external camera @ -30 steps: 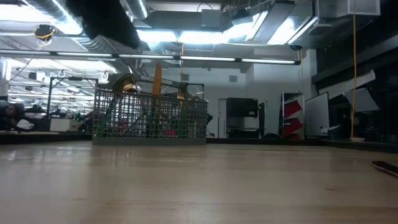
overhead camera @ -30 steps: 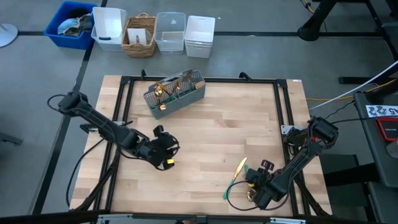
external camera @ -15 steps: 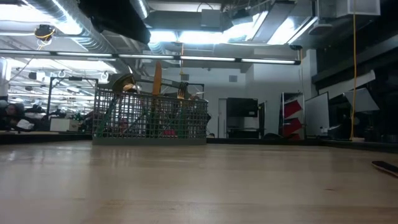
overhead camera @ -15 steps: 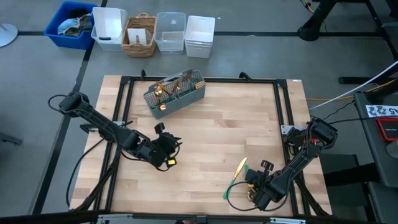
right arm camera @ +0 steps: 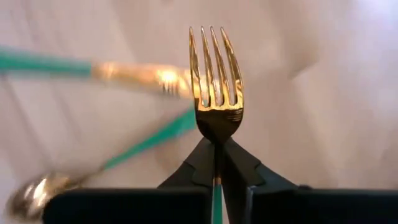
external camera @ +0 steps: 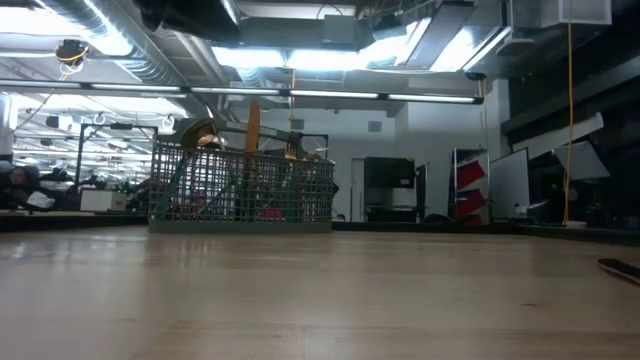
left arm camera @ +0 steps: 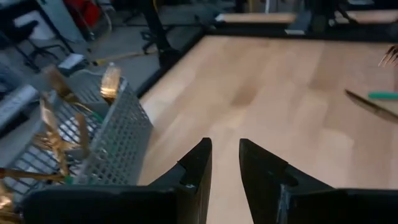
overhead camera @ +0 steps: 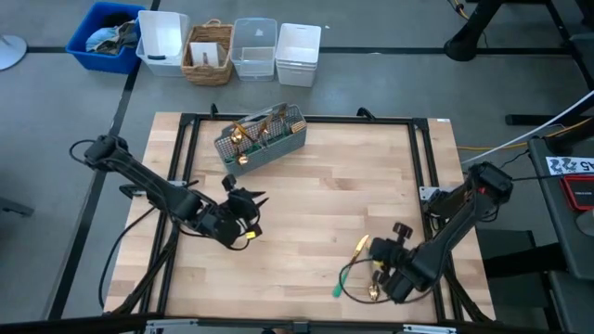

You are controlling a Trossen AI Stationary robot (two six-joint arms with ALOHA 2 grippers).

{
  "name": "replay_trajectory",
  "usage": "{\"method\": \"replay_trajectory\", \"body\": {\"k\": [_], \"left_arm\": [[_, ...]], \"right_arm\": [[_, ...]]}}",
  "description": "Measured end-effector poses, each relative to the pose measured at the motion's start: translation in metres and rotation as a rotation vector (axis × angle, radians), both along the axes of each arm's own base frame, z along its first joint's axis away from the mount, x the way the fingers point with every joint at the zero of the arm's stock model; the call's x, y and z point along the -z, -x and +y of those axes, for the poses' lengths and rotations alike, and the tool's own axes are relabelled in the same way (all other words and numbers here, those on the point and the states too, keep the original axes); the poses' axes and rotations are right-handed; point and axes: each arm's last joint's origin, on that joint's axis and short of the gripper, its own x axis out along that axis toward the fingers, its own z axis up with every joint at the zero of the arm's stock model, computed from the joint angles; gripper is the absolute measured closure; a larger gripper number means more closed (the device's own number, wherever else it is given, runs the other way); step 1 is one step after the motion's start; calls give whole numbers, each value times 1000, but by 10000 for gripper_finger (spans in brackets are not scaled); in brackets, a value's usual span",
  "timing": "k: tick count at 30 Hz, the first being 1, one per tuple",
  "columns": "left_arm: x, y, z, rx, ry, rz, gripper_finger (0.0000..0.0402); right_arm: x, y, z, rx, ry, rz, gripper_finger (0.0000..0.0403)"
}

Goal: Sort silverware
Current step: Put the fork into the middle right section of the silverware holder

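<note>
Wooden tabletop [overhead camera: 306,195] carries the job. A gold-headed fork [right arm camera: 216,81] is clamped in the right gripper [right arm camera: 216,163], its long axis in line with the fingers, tines forward, at the table's near right. Beneath it lie a knife [right arm camera: 134,73] and a spoon [right arm camera: 43,190]. Well apart, across the table, stands the mesh caddy [overhead camera: 262,139]; the left gripper [left arm camera: 225,163], fingers slightly parted and empty, is nearer it.
</note>
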Motion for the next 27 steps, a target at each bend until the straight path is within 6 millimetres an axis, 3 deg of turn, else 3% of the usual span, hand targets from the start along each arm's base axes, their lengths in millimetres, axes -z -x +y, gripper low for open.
{"method": "replay_trajectory", "body": {"k": [3, 8, 14, 22, 25, 27], "left_arm": [[-6, 4, 3, -43, -12, -47, 328], [-14, 8, 7, -114, -20, -120, 328], [-14, 9, 9, -146, -65, -122, 328], [-14, 7, 15, -158, -144, -63, 328], [-13, 6, 20, -169, -177, -24, 328], [-11, 7, 25, -188, -202, 4, 328]], "right_arm": [[-18, -8, -17, -37, 112, -152, 394], [-46, -30, -55, -39, 464, -421, 389], [-69, -62, -104, 199, 903, -651, 393], [-65, -95, -185, 501, 915, -542, 389], [-69, -108, -202, 476, 845, -490, 390], [-74, -121, -212, 369, 760, -473, 390]]}}
